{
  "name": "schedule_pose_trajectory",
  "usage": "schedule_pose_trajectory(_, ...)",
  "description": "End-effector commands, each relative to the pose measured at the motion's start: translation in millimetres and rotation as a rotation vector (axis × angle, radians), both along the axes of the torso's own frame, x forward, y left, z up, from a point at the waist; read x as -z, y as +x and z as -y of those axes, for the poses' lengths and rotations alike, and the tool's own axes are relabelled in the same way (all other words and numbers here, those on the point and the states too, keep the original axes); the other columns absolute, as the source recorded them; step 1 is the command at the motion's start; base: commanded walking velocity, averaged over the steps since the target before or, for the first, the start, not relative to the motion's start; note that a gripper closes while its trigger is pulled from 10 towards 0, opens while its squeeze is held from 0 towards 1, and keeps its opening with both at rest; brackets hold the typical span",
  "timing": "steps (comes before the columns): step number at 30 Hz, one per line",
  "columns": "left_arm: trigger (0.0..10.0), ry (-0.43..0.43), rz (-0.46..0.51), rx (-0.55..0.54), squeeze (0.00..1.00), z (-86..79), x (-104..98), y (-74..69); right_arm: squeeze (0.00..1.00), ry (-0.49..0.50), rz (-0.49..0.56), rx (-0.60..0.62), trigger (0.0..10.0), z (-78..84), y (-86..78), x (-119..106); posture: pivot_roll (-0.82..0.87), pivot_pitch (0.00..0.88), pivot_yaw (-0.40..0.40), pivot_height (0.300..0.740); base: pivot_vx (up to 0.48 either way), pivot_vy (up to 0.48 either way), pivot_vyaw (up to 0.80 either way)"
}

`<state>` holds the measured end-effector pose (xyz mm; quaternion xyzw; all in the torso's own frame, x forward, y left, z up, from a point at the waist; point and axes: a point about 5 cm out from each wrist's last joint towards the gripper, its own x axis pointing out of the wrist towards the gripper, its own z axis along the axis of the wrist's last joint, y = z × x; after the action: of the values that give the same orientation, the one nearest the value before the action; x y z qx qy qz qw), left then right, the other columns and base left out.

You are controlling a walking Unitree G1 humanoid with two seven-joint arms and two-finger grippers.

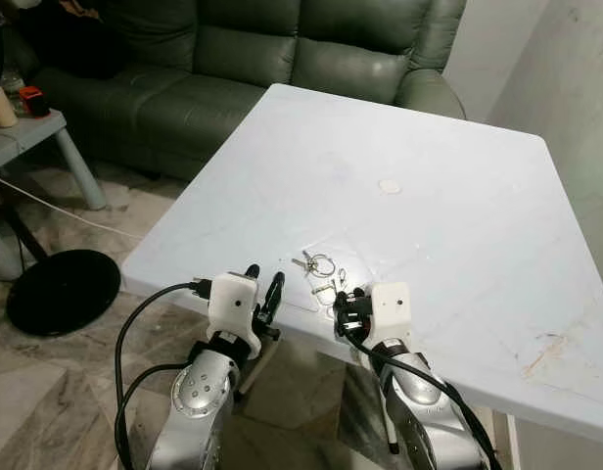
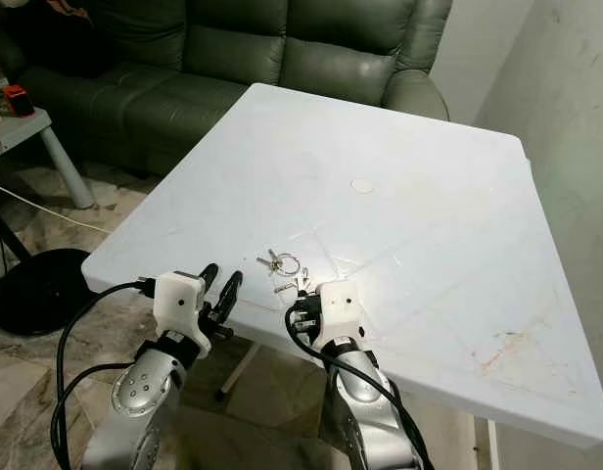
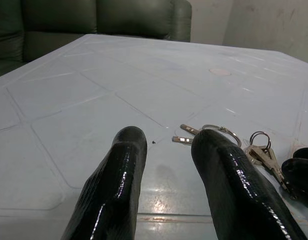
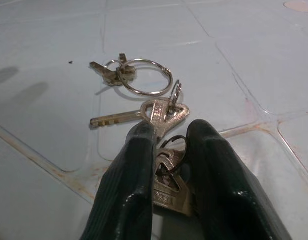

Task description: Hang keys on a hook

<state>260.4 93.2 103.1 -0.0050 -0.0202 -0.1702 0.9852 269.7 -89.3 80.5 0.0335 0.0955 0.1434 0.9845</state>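
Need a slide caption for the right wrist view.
Right gripper fingers straddle a key bunch lying on the white table, beside a large key ring.

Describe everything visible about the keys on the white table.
The keys are a loose bunch of silvery metal keys on separate split rings, lying flat near the front edge of the white table. A large ring with small keys lies farthest from the right gripper; a long brass-toned key points sideways. The gripper's black fingers straddle the nearest keys and a small ring, seemingly closing on them. The left gripper waits beside, open.
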Motion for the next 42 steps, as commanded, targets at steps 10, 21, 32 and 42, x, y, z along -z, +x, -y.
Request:
schedule_pose_trajectory(10,10.0,0.006,0.003,0.007,0.00,3.2,-1,-0.5,0.00,0.008,0.023,0.005,9.0,4.3,0.0,-2,0.11,0.078,-0.090,0.736,0.000,0.000,0.00)
schedule_pose_trajectory(21,10.0,0.005,0.004,0.010,0.00,4.4,-1,-0.7,0.00,0.011,0.045,0.023,0.0,8.0,0.0,-4,0.11,0.080,-0.091,0.736,0.000,0.000,0.00)
schedule_pose_trajectory(32,10.0,0.006,0.005,0.011,0.00,4.8,-1,-0.2,0.00,0.007,0.061,0.019,0.0,9.8,-1.8,-5,0.10,0.083,-0.090,0.736,0.000,0.000,0.00)
schedule_pose_trajectory(42,10.0,0.004,0.014,0.002,0.00,4.6,-3,4.0,0.00,0.126,0.153,0.187,0.0,30.2,14.6,-29,0.11,0.071,-0.087,0.736,0.000,0.000,0.00)
